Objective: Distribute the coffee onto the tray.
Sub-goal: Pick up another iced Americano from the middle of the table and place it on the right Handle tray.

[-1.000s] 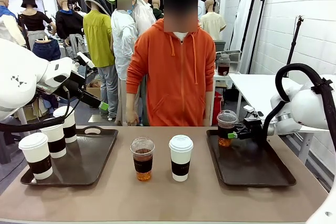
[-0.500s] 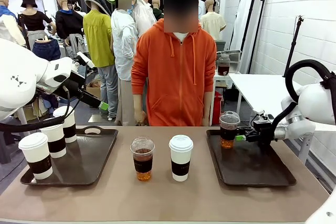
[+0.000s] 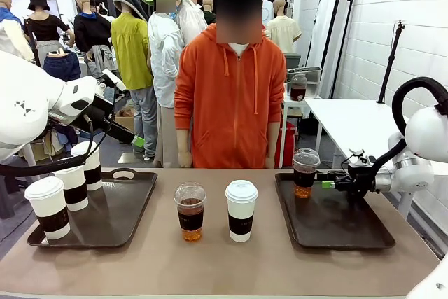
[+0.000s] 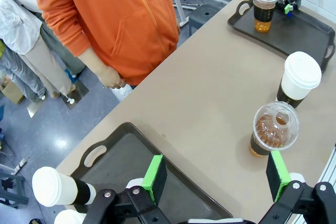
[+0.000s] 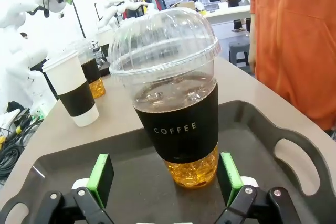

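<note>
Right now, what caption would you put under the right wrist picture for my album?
Open right gripper facing a clear dome-lidded coffee cup standing on the dark tray.

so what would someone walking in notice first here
The person in the orange hoodie stands at the far side of the table, dead centre. On the dark tray at the right stands a clear plastic dome-lidded cup of brown liquid, with the right gripper open beside it, not touching. Three white paper cups with brown bands line the left tray.
</note>
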### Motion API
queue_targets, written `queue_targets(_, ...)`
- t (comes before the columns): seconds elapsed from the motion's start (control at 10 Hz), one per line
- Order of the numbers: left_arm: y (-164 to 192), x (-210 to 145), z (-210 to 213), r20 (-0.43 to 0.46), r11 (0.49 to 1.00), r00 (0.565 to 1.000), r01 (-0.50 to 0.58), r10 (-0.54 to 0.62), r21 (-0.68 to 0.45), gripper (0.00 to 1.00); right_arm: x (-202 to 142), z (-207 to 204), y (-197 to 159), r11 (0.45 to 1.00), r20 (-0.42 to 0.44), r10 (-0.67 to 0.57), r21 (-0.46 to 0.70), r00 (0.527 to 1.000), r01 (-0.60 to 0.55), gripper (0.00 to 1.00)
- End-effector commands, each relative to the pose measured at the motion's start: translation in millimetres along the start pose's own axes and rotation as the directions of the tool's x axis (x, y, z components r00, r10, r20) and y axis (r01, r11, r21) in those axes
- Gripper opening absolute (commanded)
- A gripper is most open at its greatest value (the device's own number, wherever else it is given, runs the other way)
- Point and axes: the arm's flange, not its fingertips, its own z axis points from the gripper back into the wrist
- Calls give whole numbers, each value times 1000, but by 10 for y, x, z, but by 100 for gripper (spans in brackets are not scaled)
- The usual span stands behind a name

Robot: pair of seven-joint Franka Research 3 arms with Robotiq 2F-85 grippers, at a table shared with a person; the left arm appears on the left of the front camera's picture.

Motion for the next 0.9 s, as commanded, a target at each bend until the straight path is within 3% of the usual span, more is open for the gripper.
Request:
queue_targets(0.0, 18, -23, -7, 5, 1000, 1000, -5, 5, -8, 100, 4, -30, -39, 1000, -16, 2, 19, 1000, -2, 100)
queue_targets(0.5, 18, -23, -7, 5, 1000, 1000, -5, 5, -8, 100, -2, -33, -17, 1000, -6, 2, 9, 1000, -2, 100)
queue_targets(0.8, 18, -23, -7, 5, 1000, 1000, -5, 5, -8, 100, 167, 101, 196, 1000, -18, 11, -28, 1000, -11, 100)
